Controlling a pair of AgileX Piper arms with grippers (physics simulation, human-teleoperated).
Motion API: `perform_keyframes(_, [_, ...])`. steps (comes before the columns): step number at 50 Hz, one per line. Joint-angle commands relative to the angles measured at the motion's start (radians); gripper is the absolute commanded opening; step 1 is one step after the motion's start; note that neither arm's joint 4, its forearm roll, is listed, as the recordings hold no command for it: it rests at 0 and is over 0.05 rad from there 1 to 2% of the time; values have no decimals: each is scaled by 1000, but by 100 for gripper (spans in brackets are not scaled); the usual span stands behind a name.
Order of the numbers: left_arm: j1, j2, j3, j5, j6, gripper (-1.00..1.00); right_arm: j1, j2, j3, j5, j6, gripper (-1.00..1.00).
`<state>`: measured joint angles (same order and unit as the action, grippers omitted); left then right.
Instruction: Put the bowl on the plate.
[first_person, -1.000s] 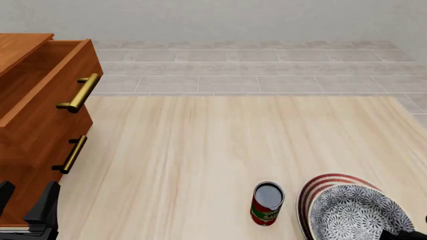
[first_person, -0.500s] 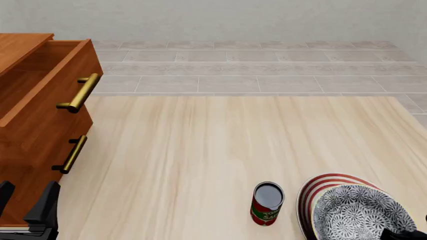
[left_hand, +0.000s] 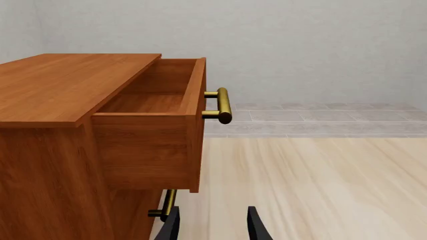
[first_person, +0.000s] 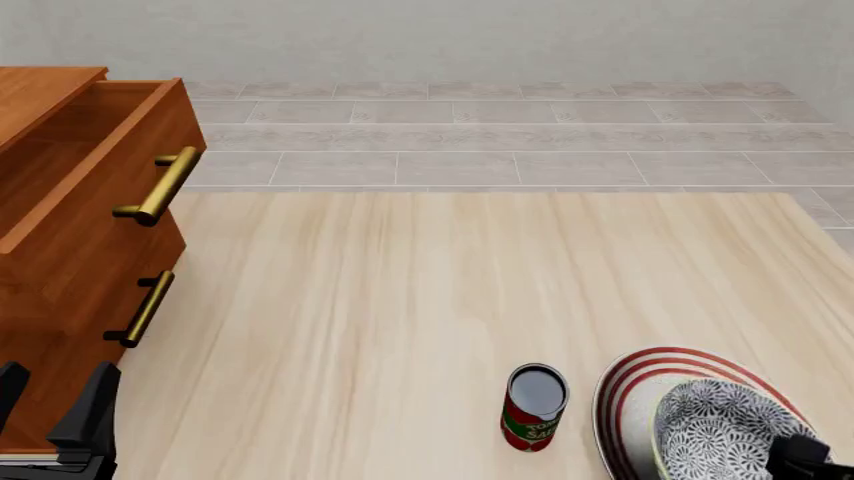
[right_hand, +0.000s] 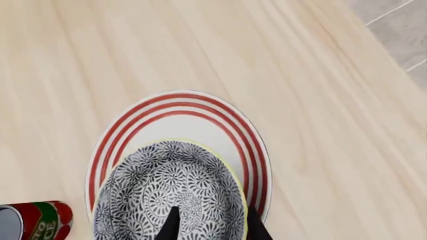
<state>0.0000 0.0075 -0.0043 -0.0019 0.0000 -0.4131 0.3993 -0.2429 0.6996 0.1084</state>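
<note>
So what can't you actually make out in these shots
- Whether the bowl rests on the plate or hangs above it: no side view, and both are cut by the bottom edge.
- Right tool grip: only finger tips show at the bowl's near rim.
- Can label: too small.
- Open drawer floor: partly hidden by its front panel.

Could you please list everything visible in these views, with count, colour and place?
bowl: one, blue-grey and white floral, over the plate at near right, rim between the right gripper's fingers.
plate: one, white with red rings, on the table at near right.
can: one, red and green, upright just left of the plate.
cabinet: one, reddish-brown wood with brass handles, at left, top drawer open.
table: one, pale wood.
left gripper: one, black, open, near the cabinet.
right gripper: one, black, at the bowl's rim.
</note>
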Motion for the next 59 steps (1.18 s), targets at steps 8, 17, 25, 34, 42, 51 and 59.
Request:
perform_keyframes(8, [0, 0, 0, 0, 0, 100, -89, 64, -44, -39, -50, 100])
perform_keyframes(17, [0, 0, 0, 0, 0, 100, -116, 47, -155, 28, -79, 100])
perform_keyframes(25, [0, 0, 0, 0, 0, 100, -124, 47, -291, 104, -111, 100])
perform_keyframes(34, [0, 0, 0, 0, 0, 100, -110, 57, -435, 174, -142, 100])
perform_keyframes(42, [0, 0, 0, 0, 0, 100, -87, 66, -539, 223, -157, 100])
perform_keyframes(51, [0, 0, 0, 0, 0, 100, -54, 73, -607, 252, -169, 100])
perform_keyframes(59, [0, 0, 0, 0, 0, 100, -23, 94, -693, 279, -182, 100])
